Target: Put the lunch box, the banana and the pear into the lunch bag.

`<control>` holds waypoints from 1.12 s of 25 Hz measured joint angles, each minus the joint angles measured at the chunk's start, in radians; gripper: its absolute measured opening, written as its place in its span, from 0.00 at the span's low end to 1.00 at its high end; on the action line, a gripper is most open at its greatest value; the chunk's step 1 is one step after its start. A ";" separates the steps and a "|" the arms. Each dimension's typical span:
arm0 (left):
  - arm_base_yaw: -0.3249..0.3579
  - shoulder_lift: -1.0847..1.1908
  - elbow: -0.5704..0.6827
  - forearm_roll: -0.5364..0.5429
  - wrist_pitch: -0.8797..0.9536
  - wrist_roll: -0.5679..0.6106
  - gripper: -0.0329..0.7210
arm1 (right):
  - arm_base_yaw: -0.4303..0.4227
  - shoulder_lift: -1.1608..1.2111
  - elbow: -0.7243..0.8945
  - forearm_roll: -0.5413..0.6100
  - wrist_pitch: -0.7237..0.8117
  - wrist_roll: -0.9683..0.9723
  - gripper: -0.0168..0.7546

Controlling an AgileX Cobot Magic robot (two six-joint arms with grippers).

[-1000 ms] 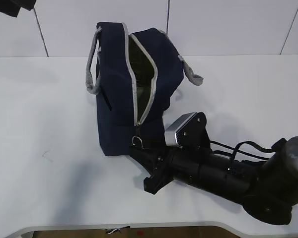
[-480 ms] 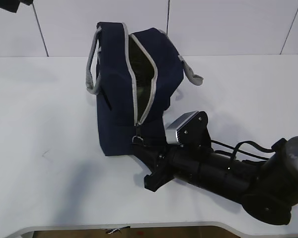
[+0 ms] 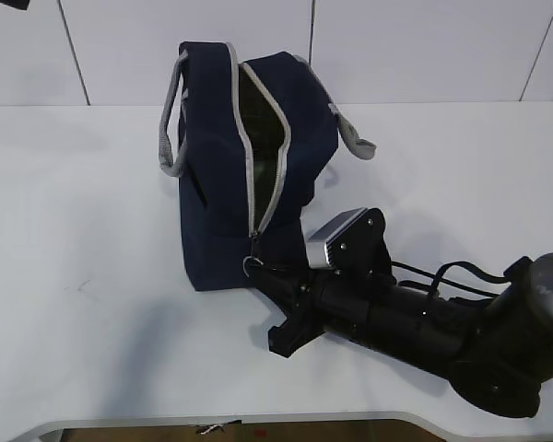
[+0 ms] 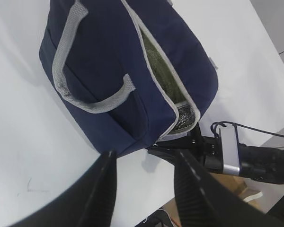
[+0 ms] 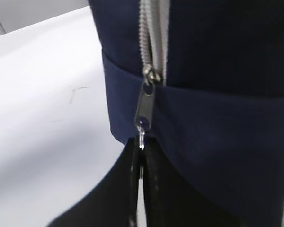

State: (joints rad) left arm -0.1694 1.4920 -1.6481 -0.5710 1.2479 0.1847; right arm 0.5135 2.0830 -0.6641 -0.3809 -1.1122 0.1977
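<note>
The navy lunch bag (image 3: pixel 217 184) stands on the white table (image 3: pixel 83 276) with its grey zipper open along the top and down the near end. My right gripper (image 3: pixel 261 270) lies at the bag's lower near corner. In the right wrist view, my right gripper (image 5: pixel 141 145) is shut on the small ring under the metal zipper pull (image 5: pixel 146 106). My left gripper (image 4: pixel 144 158) hovers open above the table beside the lunch bag (image 4: pixel 109 56), holding nothing. Through the opening I see only olive-green and silvery surfaces. The lunch box, banana and pear are hidden or out of view.
The right arm (image 3: pixel 424 322) stretches low across the table's front right. Grey strap handles (image 3: pixel 170 120) hang off both sides of the bag. The table's front edge (image 3: pixel 258 419) runs just below the arm, and a white panelled wall stands behind.
My right gripper has closed its fingers onto the zipper's ring. The bag and right arm have barely shifted. The left arm's tip has slid almost out of the top-left corner.
</note>
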 joint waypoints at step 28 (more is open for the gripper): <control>-0.174 -0.028 0.136 0.220 0.008 -0.055 0.45 | 0.000 -0.495 0.010 -0.219 0.590 0.242 0.04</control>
State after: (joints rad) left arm -0.3433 1.4638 -1.5118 -0.3509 1.2558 0.1296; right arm 0.5135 1.5877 -0.6541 -0.5994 -0.5224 0.4397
